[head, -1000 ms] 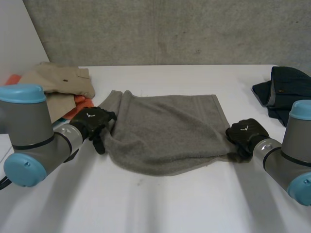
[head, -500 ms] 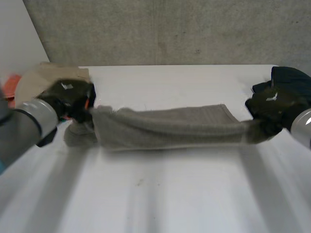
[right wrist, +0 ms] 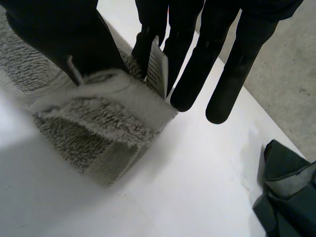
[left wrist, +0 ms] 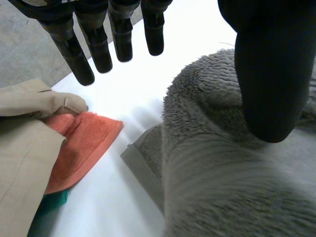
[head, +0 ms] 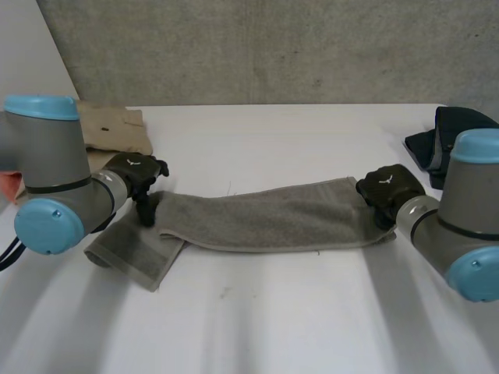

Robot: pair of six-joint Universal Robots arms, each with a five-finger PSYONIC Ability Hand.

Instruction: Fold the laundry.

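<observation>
Now the grey terry towel (head: 265,222) lies banded across the middle of the white table (head: 265,327). My right hand (head: 387,188) pinches its right end, and my left hand (head: 134,173) rests with fingers straight and spread, thumb over the left end. I'd square that sprawled left corner before folding across.

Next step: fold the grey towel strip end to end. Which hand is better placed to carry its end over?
Probably right: the right hand pinches an end of the grey towel between thumb and fingers. The left hand is open, only its thumb resting on the cloth.
</observation>
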